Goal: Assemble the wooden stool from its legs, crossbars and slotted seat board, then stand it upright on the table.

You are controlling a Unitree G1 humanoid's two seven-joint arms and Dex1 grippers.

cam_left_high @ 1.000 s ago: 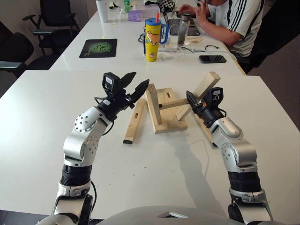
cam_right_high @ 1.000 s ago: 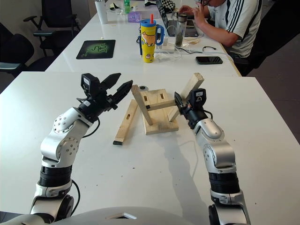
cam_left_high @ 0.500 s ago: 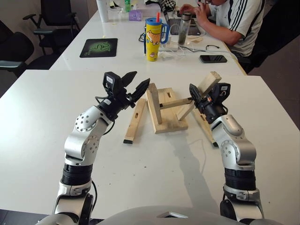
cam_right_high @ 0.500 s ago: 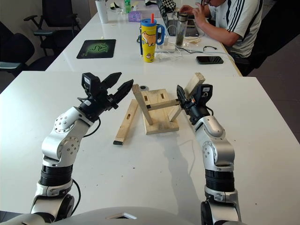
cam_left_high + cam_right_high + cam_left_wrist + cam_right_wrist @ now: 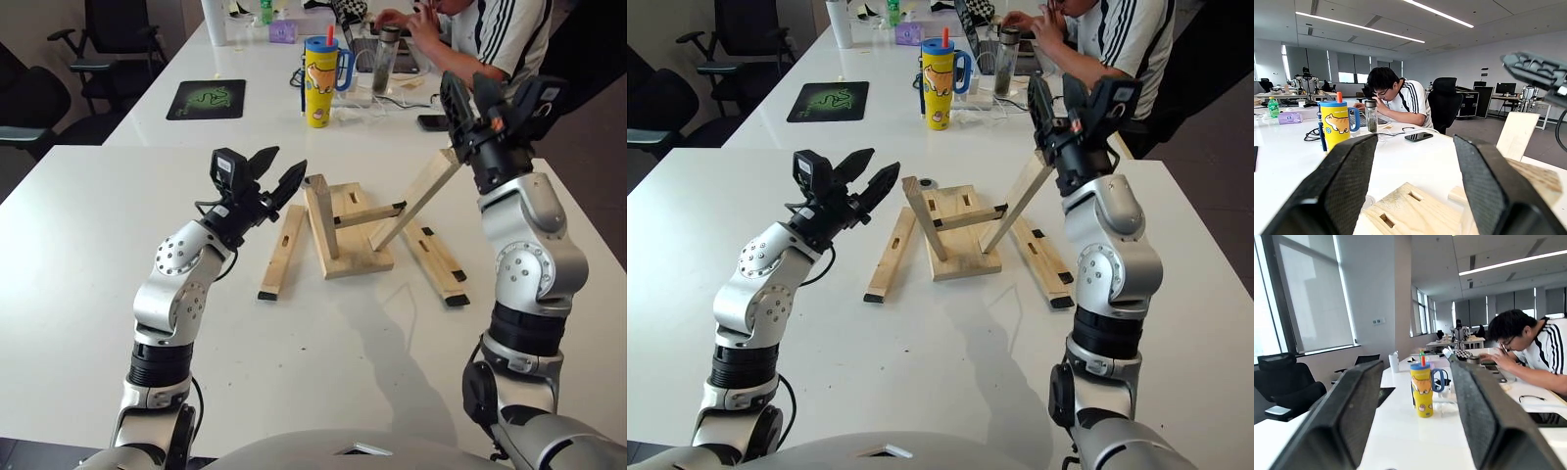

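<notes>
The seat board (image 5: 360, 235) lies flat on the table (image 5: 88, 255). One leg (image 5: 320, 217) stands on its left edge, tilted slightly. A crossbar (image 5: 367, 215) runs from that leg to a second leg (image 5: 419, 199), which leans steeply up and away from the board's right side. A loose leg (image 5: 282, 251) lies flat just left of the board, and a slotted bar (image 5: 437, 261) lies flat just right of it.

The left gripper (image 5: 286, 164) hovers left of the board, close to the top of the standing leg. Its fingers (image 5: 1339, 188) are spread wide and hold nothing.

The right gripper (image 5: 468, 93) is raised above and to the right of the board, over the leaning leg's top end. Its fingers (image 5: 1339, 413) are apart and empty.
</notes>
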